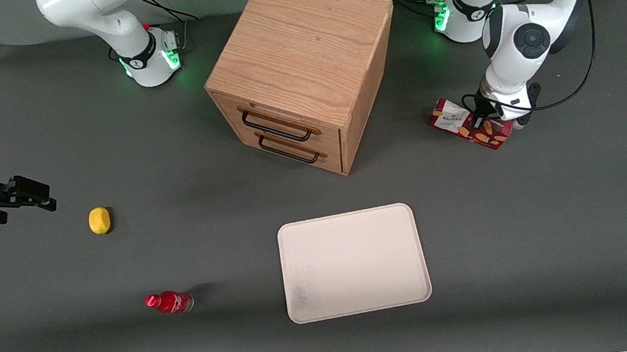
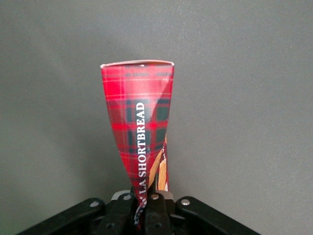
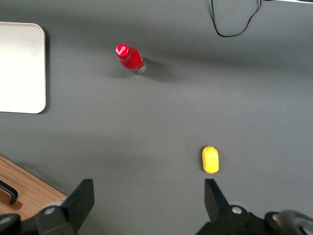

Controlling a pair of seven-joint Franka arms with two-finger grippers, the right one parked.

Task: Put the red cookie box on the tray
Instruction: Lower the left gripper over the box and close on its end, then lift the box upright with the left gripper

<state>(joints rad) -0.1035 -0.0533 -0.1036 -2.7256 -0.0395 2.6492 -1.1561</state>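
My gripper (image 1: 484, 119) has its jaws clamped on the box (image 1: 470, 123), pinching it so the carton twists. The box sits beside the cabinet (image 1: 301, 71), toward my arm's end of the bench (image 1: 560, 218), well apart from the tray (image 1: 353, 262).

A dark grey matte table (image 1: 563, 242) fills the scene, evenly lit; a wooden two-drawer cabinet (image 1: 301, 71) with black handles stands on it.

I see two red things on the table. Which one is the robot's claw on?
The red cookie box, a tartan shortbread carton beside the wooden drawer cabinet. The gripper is shut on it; the small red bottle lies untouched toward the parked arm's end.
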